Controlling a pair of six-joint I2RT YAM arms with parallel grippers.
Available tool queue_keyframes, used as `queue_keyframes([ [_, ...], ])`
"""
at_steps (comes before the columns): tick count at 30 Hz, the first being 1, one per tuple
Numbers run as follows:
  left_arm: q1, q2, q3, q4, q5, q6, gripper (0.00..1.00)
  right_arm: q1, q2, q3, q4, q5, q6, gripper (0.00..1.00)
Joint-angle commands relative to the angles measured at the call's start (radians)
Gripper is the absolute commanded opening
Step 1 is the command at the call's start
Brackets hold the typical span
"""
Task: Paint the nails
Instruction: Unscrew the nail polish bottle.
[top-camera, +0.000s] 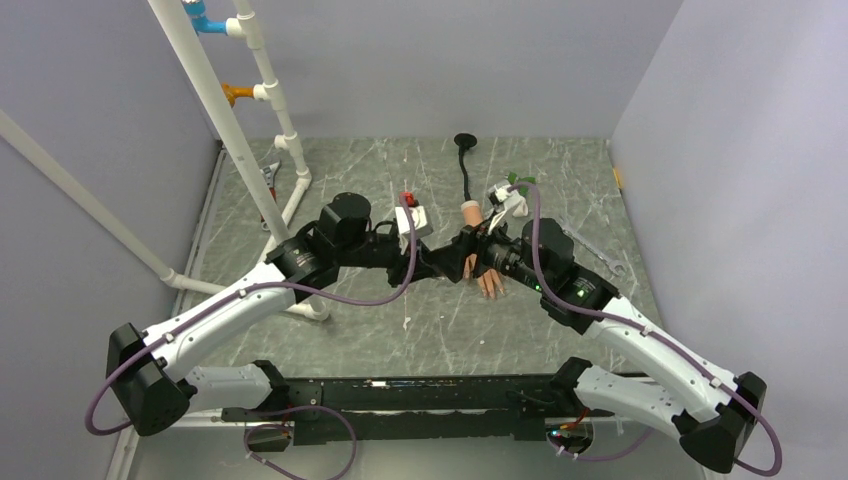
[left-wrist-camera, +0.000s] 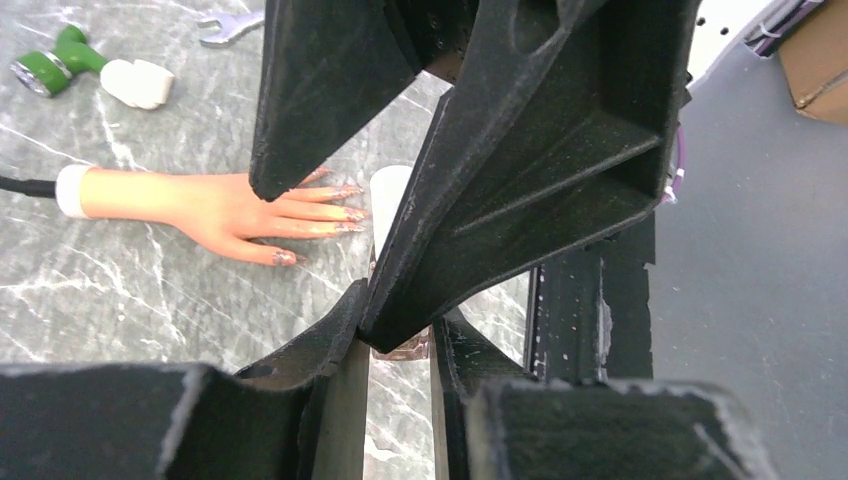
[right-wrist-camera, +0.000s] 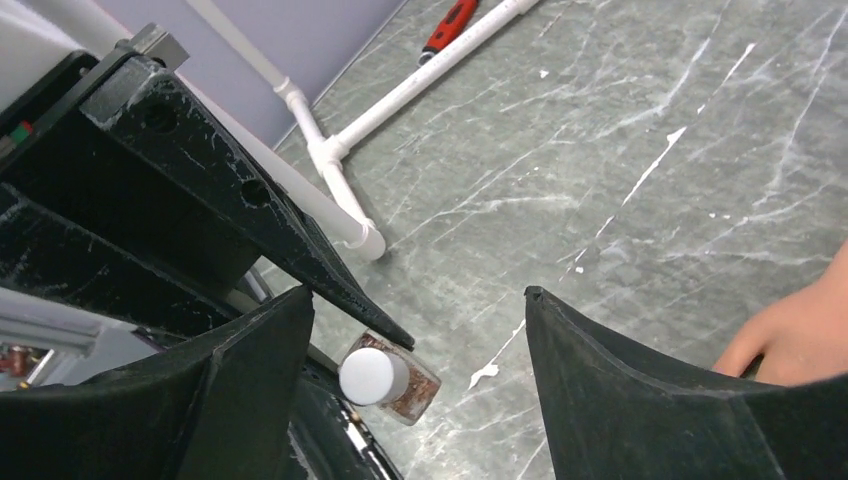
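- Two grippers meet tip to tip over the middle of the grey marbled table (top-camera: 420, 330), well inside its edges. The grey walls (top-camera: 700, 120) stand well off at the far side and on both flanks.
- Bare tabletop lies open ahead of the right gripper (right-wrist-camera: 415, 295) in its wrist view. It runs as far as the white pipe frame (right-wrist-camera: 345, 190) and a red-handled tool (right-wrist-camera: 447, 25), both far beyond the fingertips.
- To the right of the mannequin hand (left-wrist-camera: 215, 210), away from the left gripper (left-wrist-camera: 400, 330), lie a green-and-white tool (left-wrist-camera: 60, 62) and a wrench (left-wrist-camera: 225, 25), well apart from both grippers.
- Left gripper: jaws clamped on the small brown bottle (right-wrist-camera: 415, 390), whose white cap (right-wrist-camera: 370, 375) points toward the right gripper.
- Right gripper: fingers wide apart, one on each side of the cap, gripping nothing.
- The mannequin hand lies flat on the table well below both grippers. The nails (left-wrist-camera: 352, 213), glittery, point toward the left gripper's fingertips, far below the bottle.
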Motion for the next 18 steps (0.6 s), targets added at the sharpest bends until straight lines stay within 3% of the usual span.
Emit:
queue_keyframes([
  [1, -0.007, -0.015, 0.023, 0.079, -0.017, 0.013, 0.0, 0.016, 0.021, 0.137, -0.069, 0.111, 0.153, 0.8],
  [6, -0.008, -0.006, 0.029, 0.067, -0.092, 0.01, 0.0, 0.017, 0.046, 0.235, -0.216, 0.232, 0.209, 0.78],
  [18, -0.007, -0.006, 0.024, 0.076, -0.146, -0.001, 0.0, 0.017, 0.118, 0.307, -0.331, 0.211, 0.295, 0.55],
])
